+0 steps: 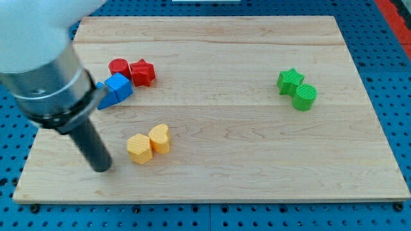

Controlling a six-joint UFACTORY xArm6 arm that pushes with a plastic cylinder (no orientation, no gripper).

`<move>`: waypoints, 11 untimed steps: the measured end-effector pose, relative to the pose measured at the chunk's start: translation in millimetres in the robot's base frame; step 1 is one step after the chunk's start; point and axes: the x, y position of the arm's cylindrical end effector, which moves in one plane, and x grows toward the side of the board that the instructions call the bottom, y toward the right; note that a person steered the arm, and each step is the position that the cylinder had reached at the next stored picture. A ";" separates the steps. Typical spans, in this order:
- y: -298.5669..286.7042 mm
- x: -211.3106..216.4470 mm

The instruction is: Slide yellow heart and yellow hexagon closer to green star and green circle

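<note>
Item, work surface: pale wooden board (218,70) lying on a blue perforated base (392,58). Item, my tip (103,168): lower end of the straight dark rod, bare, carrying and clamping nothing, since the rig has no jaws to open or close; it rests on the board near the view's lower left, just to the left of the yellow pair and apart from it, no contact visible. Item, yellow hexagon block (139,149): lower centre-left of the board, touching the yellow heart block (160,138) on its right side. Item, green star block (290,81) and green circle block (305,97): touching each other at the view's right, well apart from the yellow pair, with open board between. Item, bystanders at the upper left: red circle block (119,67), red star block (142,72), and a blue block (117,86) of roughly cubic form with a second blue piece (101,99) at its left, partly hidden by the arm, shape not determinable. Status, by my judgement: the approach step; the yellows sit unmoved and the push is not yet begun. Next move calls for closing onto the hexagon's left face and driving rightward and slightly upward, keeping the line through both yellows so that neither slips off sideways.
</note>
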 end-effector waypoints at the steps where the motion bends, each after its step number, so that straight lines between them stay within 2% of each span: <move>1: 67.6 -19.8; 2: 120.3 -44.8; 3: 125.2 -56.9; 4: 114.8 -53.3; 5: 68.4 -49.5; 6: 71.6 -81.2; 8: 208.4 -116.8; 9: 251.1 -125.7; 11: 198.1 -121.2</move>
